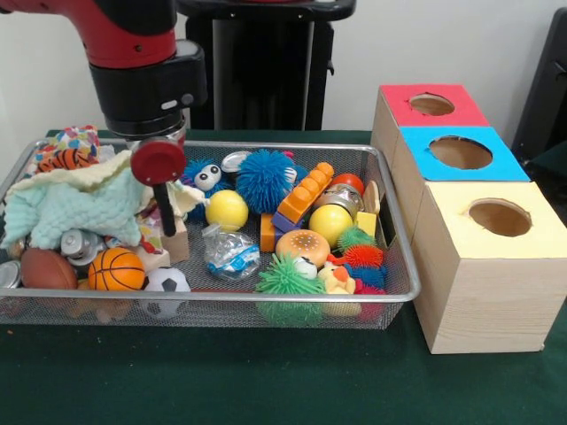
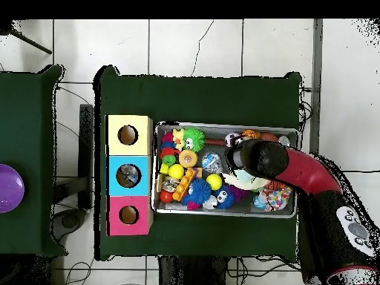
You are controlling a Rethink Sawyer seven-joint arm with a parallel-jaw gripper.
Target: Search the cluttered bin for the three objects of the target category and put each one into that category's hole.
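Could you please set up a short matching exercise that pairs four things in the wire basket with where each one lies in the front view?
Things:
1. orange basketball-patterned ball
2. crumpled clear plastic item
3. spiky green ball
4. pale green fleece cloth

Places, front view:
A. near rim, right of centre
B. left end, draped over other toys
C. middle of the silver wire mesh bin, below the yellow ball
D. near left, beside the brown football

Pairs: 1-D, 2-C, 3-A, 4-B
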